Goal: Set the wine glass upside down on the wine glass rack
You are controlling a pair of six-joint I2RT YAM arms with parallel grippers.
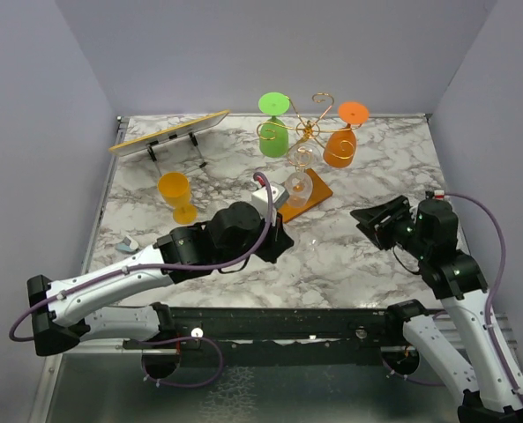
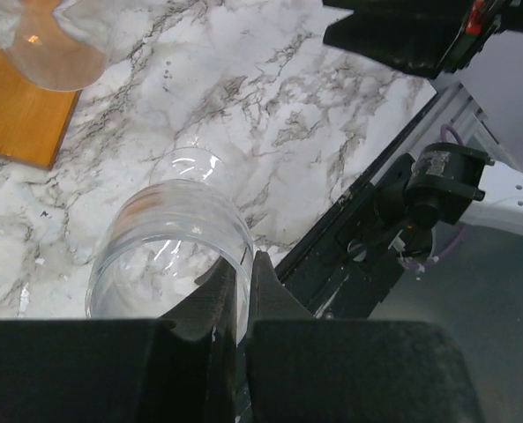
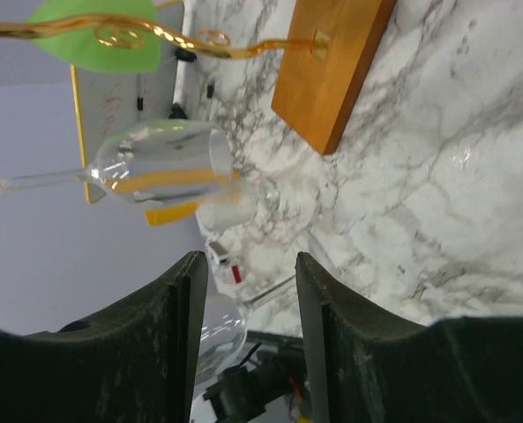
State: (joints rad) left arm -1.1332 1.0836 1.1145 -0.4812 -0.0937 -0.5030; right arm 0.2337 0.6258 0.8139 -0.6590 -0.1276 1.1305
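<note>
My left gripper (image 1: 277, 236) is shut on the rim of a clear wine glass (image 2: 168, 251), one finger inside the bowl and one outside (image 2: 270, 282). It holds the glass high over the marble, stem pointing away from the wrist. The glass also shows in the right wrist view (image 3: 221, 330). The gold wire rack (image 1: 310, 130) stands behind on its orange-brown base (image 1: 316, 196). Hung upside down on it are a green glass (image 1: 274, 132), an orange glass (image 1: 340, 145) and a clear glass (image 1: 298, 181). My right gripper (image 1: 376, 220) is open and empty, to the right of the base.
A yellow-orange glass (image 1: 177, 196) stands upright at the left. A tilted yellow-edged board on legs (image 1: 168, 132) stands at the back left. A small grey object (image 1: 127, 242) lies near the left edge. The table's front rail (image 2: 376, 238) runs close by the held glass.
</note>
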